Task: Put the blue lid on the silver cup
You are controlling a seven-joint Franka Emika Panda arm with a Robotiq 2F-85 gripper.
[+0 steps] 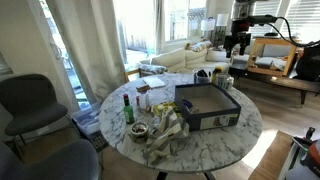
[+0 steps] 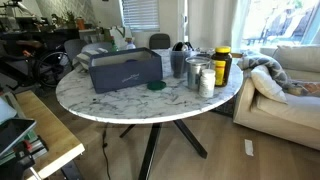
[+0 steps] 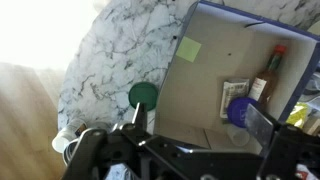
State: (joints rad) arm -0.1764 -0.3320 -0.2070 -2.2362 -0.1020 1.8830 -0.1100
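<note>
While the arm [image 1: 241, 25] is hanging high in the upper right of an exterior view, past the far rim of the round marble table [image 1: 200, 140], it is keeping its wrist pointed straight down. The gripper [image 1: 237, 50] is hovering well above the tabletop and touching nothing. In the wrist view the gripper is filling the bottom of the frame as a dark, blurred mass. Its fingers [image 3: 88, 150] are standing wide apart with nothing between them, and the camera is looking down over the table's curved edge and into the dark blue tray [image 3: 215, 60]. The blue lid [image 3: 240, 110] is lying inside that tray, toward the right of the wrist frame, just beside a red-capped sauce bottle [image 3: 268, 75], though blur is making its exact contact hard to judge. A yellow note [image 3: 190, 48] is sitting on the tray's floor nearer the upper middle. A green disc [image 3: 143, 96] is lying flat on the marble just outside the tray's wall, left of centre. The silver cup [image 2: 197, 72] is standing upright on the table right of centre in an exterior view, outside the tray and apart from it. A yellow-capped jar [image 2: 222, 65] is standing just beside the cup, and the green disc is lying between cup and tray. A green bottle [image 1: 127, 108] is standing upright at the left side of the table.
</note>
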